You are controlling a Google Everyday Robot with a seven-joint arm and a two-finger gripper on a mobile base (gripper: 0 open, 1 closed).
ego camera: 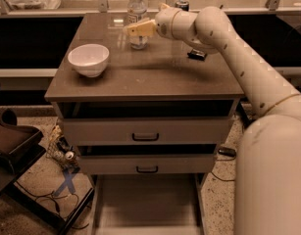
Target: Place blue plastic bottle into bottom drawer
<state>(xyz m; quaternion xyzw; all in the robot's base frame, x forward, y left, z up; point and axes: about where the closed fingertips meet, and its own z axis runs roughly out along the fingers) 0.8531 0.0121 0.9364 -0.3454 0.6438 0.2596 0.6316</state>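
The blue plastic bottle (137,9), clear with a white cap, stands upright at the back of the cabinet top. My gripper (134,30) reaches in from the right and is right at the bottle's lower half, partly covering it. The bottom drawer (146,204) is pulled out at the foot of the cabinet and shows a plain pale floor with nothing in it.
A white bowl (88,58) sits at the left of the cabinet top (145,77). A small black object (196,54) lies at the right, under my arm. A can (182,5) stands behind the arm. Two drawers with black handles (145,137) are slightly ajar. Clutter lies on the floor at the left.
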